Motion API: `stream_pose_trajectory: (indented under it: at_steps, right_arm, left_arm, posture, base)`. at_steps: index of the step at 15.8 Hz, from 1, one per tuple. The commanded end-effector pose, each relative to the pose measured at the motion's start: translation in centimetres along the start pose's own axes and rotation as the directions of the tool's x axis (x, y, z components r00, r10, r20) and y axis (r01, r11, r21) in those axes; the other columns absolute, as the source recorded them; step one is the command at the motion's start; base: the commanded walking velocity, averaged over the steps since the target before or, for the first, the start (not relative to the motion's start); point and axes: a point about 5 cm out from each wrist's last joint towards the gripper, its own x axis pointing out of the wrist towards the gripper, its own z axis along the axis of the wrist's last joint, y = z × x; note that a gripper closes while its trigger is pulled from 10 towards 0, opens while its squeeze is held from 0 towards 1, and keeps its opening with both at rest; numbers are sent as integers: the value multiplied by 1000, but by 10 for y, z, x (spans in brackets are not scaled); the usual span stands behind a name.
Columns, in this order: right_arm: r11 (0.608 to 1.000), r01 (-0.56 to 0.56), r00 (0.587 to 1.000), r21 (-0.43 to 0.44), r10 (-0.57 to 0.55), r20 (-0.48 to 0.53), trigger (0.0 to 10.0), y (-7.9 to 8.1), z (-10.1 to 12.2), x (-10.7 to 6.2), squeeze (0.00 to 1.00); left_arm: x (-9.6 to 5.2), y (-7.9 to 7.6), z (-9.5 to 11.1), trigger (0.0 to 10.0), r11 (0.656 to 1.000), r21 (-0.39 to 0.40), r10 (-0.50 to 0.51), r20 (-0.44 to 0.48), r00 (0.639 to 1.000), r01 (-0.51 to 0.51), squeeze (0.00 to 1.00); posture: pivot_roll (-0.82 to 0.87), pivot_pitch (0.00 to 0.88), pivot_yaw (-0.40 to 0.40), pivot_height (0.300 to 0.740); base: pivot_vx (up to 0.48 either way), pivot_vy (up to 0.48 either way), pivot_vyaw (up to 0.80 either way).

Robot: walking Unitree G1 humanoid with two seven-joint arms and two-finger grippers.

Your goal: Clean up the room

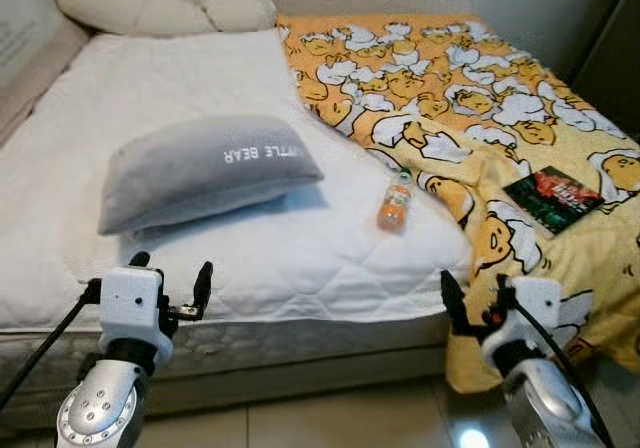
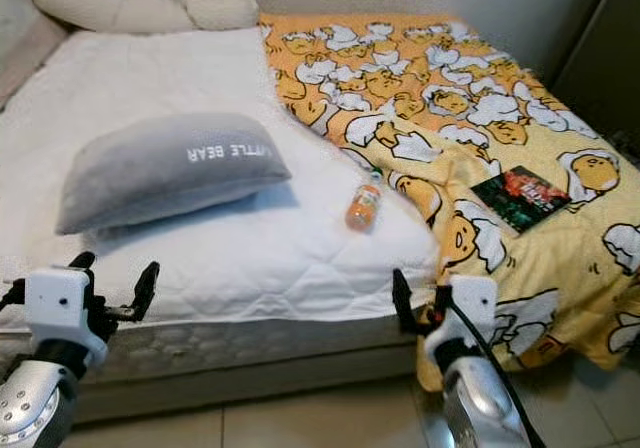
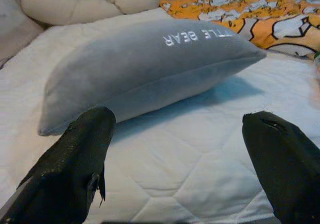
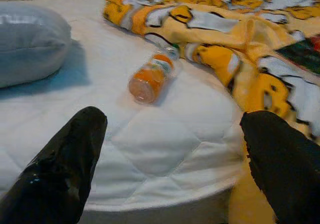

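Fingers spread wide on left gripper (image 1: 170,280) and right gripper (image 4: 172,149), near bed (image 1: 300,258) edge facing pillow (image 1: 205,168) and bottle (image 1: 396,204).

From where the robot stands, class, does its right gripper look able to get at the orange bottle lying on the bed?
Probably yes. The right gripper is open at the bed's edge, and the orange bottle lies on the white mattress pad just ahead, with bare pad between; the yellow blanket lies beside it, not over it.
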Motion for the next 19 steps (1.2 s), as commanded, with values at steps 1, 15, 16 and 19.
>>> stream_pose_trajectory:
  at_steps: [1, 15, 16, 19]
  right_arm:
    - [1000, -1, 1000, -5, 1, 14, 10000, 0, 7, 3, 0]
    - [999, -33, 999, -15, 33, -20, 10000, 15, 17, 37, 0]
    - [999, -41, 999, -4, 41, -14, 10000, 18, 19, 39, 0]
    - [999, -45, 998, 1, 45, -31, 10000, 18, 17, 40, 0]
  left_arm:
    - [2, -1, 4, 10000, 1000, 18, -19, 5, 1000, 19, 0]
    - [35, -9, 13, 10000, 997, -7, -70, 2, 998, 70, 0]
    - [36, -9, 12, 10000, 996, -3, -88, 1, 996, 88, 0]
    - [41, -7, 17, 10000, 997, 8, -75, 12, 997, 75, 0]
  posture:
    - [-49, 0, 11, 740]
    - [-50, 0, 2, 740]
    - [-40, 0, -3, 740]
    - [-19, 0, -14, 740]
  base:
    - [262, 0, 0]
    - [283, 0, -221]
    - [296, 0, 0]
    - [292, 0, 0]
